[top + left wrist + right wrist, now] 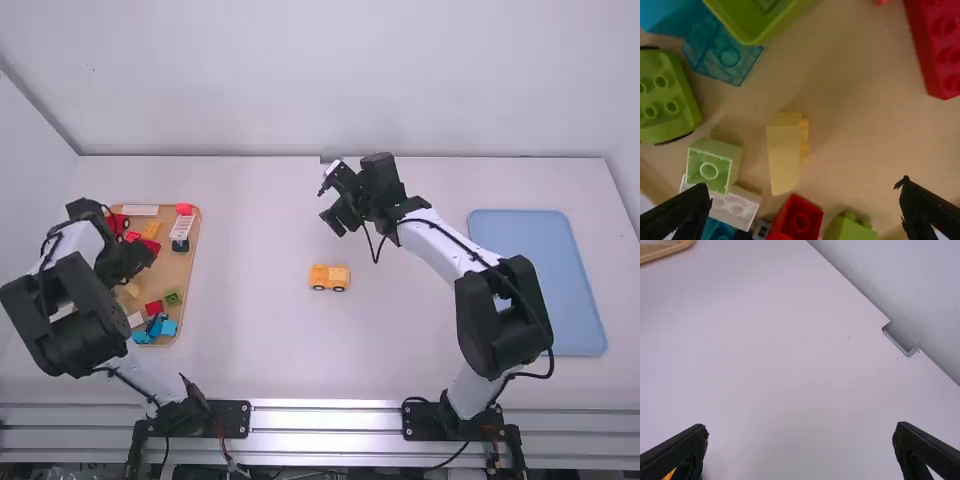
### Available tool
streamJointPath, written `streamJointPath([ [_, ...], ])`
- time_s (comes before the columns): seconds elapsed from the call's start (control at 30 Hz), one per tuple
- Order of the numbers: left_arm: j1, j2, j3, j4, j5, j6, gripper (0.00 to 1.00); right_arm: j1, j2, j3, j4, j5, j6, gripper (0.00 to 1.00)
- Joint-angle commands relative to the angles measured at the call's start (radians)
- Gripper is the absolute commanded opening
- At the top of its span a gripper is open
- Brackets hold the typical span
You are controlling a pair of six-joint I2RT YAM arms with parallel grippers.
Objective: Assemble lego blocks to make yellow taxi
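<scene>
Currently, your stock reads as follows. Item: one yellow toy car (pixel 329 277), wheels down on the white table (pixel 250 350), between your two arms, well apart from the tan tray (pixel 194 262). Item: one left pincer (pixel 130 273), above the tray, its fingers wide apart with nothing clamped. Item: one right pincer (pixel 329 205), above the table and farther from your high camera than the car, its fingers likewise spread and unloaded.

Tray contents, as your left wrist view lists them: one pale yellow block (pixel 783 157), lying on its side, its studs facing sideways; one red studded brick (pixel 942 52), well apart from it; one translucent blue block (pixel 722 55); one pale green block (pixel 712 167), beside a white brick (pixel 737 205); one small red block (pixel 799 220), near the yellow one; one lime green block (pixel 852 229). Sundry: one light blue panel (pixel 535 280), flat on the table at your right.
</scene>
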Motion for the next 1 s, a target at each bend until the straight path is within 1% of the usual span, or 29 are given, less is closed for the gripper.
streamJointPath([
  [0.0,0.002,0.009,-0.034,0.011,0.003,0.024,0.94,0.002,-0.018,0.01,-0.001,0.001,0.003,0.99],
  [0.03,0.002,0.011,-0.05,0.034,0.008,0.024,0.9,0.002,-0.018,0.01,-0.001,0.0,0.004,0.99],
  [0.07,0.002,0.016,-0.059,0.05,0.012,0.025,0.88,0.005,-0.018,0.01,-0.002,0.001,0.004,0.99],
  [0.23,0.002,0.053,-0.069,0.06,0.011,-0.003,0.89,0.003,-0.018,0.01,-0.001,-0.006,0.004,0.99],
  [0.33,0.006,0.057,-0.07,0.091,0.012,-0.007,0.87,0.003,-0.018,0.01,-0.001,-0.006,0.004,0.99],
  [0.47,0.002,0.064,-0.084,0.139,0.059,-0.008,0.73,0.003,-0.018,0.01,-0.005,-0.006,0.003,0.99],
  [0.63,0.01,0.074,-0.09,0.139,0.022,-0.04,0.74,0.003,-0.018,0.01,-0.013,-0.006,0.003,0.99],
  [0.8,0.011,0.105,-0.09,0.161,0.038,-0.039,0.73,0.003,-0.018,0.01,-0.012,-0.005,0.003,0.99],
  [0.87,0.011,0.133,-0.09,0.18,0.061,-0.036,0.71,0.003,-0.018,0.01,-0.011,-0.006,0.003,0.99],
  [0.97,0.011,0.15,-0.09,0.183,0.054,-0.037,0.65,0.003,-0.018,0.01,-0.012,-0.003,0.003,0.99],
])
